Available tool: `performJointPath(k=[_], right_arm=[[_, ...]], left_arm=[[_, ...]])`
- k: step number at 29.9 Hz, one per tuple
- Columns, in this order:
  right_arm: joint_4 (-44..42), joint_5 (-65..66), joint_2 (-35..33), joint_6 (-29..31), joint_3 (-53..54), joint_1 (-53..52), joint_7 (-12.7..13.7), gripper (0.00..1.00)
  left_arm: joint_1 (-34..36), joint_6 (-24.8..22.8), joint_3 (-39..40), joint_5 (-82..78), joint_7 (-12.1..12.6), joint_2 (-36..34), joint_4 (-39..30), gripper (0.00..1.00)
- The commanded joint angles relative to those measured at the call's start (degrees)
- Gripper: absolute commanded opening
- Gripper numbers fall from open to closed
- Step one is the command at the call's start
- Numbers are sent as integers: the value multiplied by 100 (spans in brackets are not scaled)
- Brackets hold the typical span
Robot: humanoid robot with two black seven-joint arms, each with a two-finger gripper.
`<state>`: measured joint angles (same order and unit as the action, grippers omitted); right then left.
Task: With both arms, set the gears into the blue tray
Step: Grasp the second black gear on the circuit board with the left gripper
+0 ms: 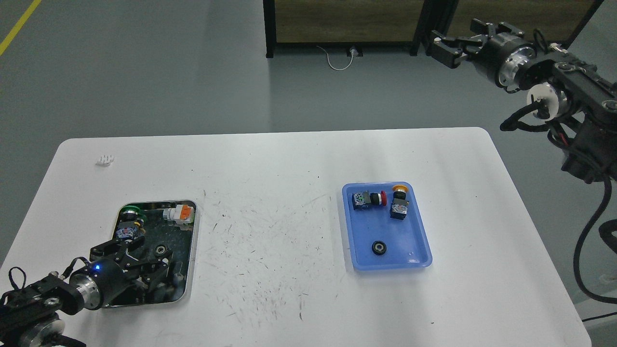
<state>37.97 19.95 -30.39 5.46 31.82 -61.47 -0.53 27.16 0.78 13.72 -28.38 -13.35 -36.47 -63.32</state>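
Note:
One gear (379, 248), black with a pale centre, lies on the floor of the blue tray (413, 243) at the table's right, near the tray's front. A second gear (160, 250) lies on the dark floor of the silver tray (194, 241) at the left. My left gripper (153, 254) is low over that tray's near half and open, with nothing held. Its fingertips are close beside the second gear. My right gripper (458, 41) hangs high at the top right, beyond the table's far edge, open and empty.
The blue tray also holds a red-capped switch (368, 199) and a yellow-capped switch (399, 202) at its far end. A green-capped switch (128, 219) and an orange-and-white part (179, 213) lie in the silver tray. A small white piece (105, 159) sits at far left.

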Motion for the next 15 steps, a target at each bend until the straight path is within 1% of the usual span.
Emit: performJointPath(k=[1, 13, 15], right_arm=[[-9, 0, 59, -1, 0, -14, 0, 94], [-9, 9, 59, -27, 0, -14, 0, 94], [-9, 9, 59, -27, 0, -14, 0, 94]], left_arm=[[0, 27, 0, -9, 16, 96, 13, 76], [8, 106, -9, -18, 34, 298, 223, 75], [8, 106, -9, -18, 34, 298, 223, 73]])
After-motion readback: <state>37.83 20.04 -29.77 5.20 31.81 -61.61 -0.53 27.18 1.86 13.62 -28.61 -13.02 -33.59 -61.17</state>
